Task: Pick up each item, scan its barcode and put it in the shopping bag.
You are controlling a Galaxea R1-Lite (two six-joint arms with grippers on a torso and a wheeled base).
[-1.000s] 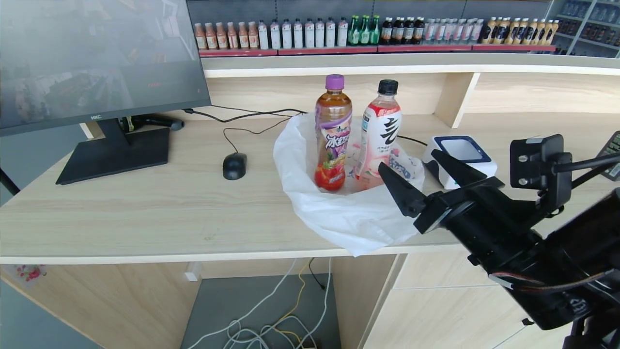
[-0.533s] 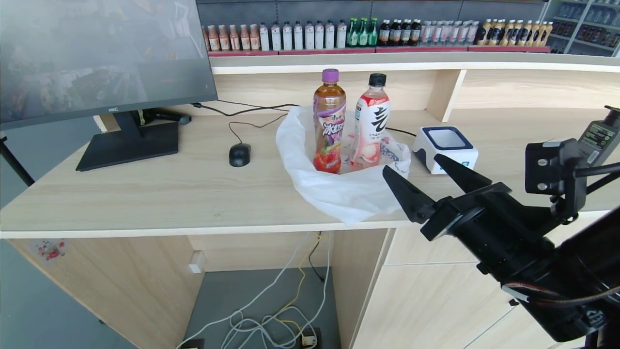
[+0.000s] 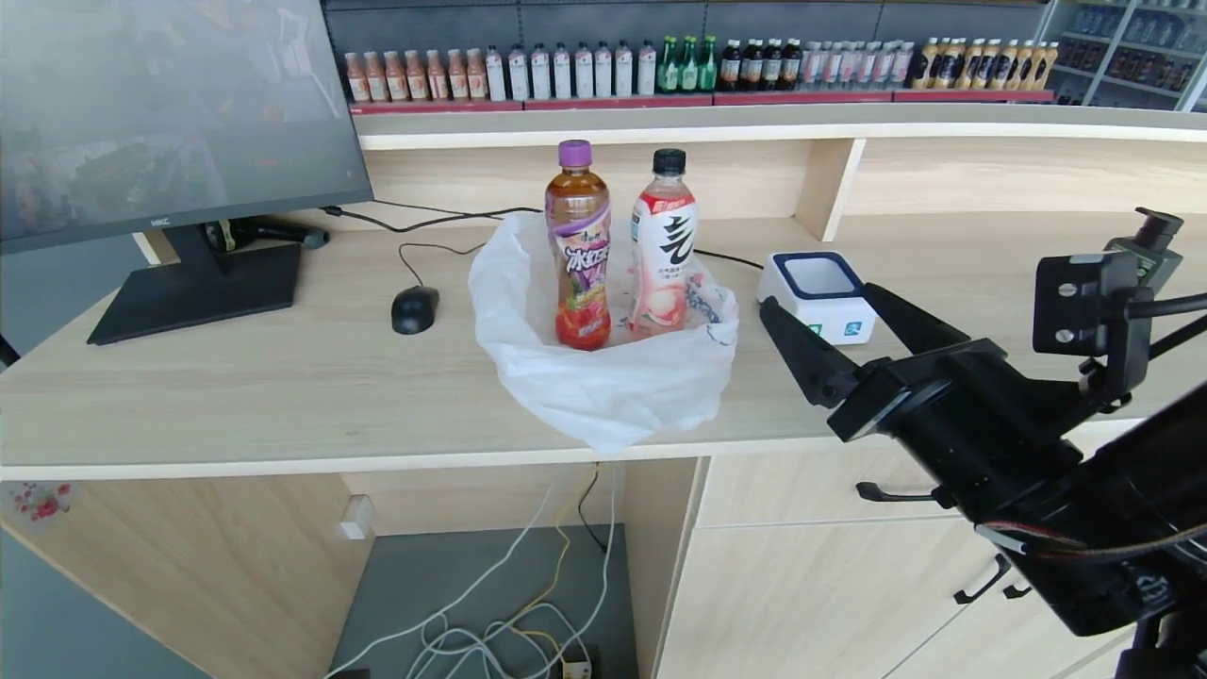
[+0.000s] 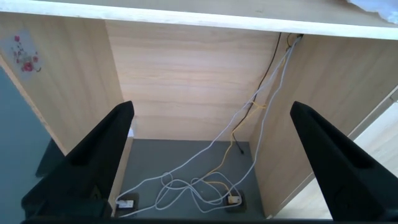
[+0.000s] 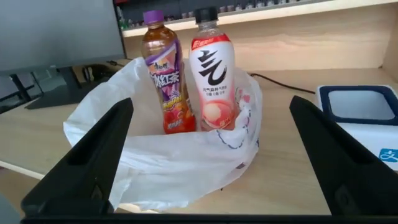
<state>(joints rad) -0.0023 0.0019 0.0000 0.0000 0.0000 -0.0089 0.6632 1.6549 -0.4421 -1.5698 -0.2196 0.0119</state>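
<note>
Two bottles stand upright inside the white shopping bag point(image 3: 603, 396) on the wooden counter: a purple-capped tea bottle point(image 3: 577, 250) and a black-capped white-and-pink bottle point(image 3: 662, 245). They also show as the tea bottle point(image 5: 166, 81) and the white bottle point(image 5: 214, 74) in the bag point(image 5: 180, 168). The white barcode scanner point(image 3: 818, 294) sits just right of the bag, seen too as the scanner point(image 5: 360, 115). My right gripper point(image 3: 844, 325) is open and empty, held in front of the scanner, right of the bag. My left gripper point(image 4: 211, 162) is open and empty below the counter.
A monitor point(image 3: 170, 104) on a black stand, a black mouse point(image 3: 413, 308) and cables lie left of the bag. A raised wooden shelf point(image 3: 754, 127) runs behind. Loose cables point(image 4: 205, 180) lie on the floor in the counter's recess. Drawer handles point(image 3: 896, 492) are under the counter.
The head camera has shifted, so the whole scene sits further left and the cabinet front shows more. The right gripper stays open and empty; bottles and bag are unmoved.
</note>
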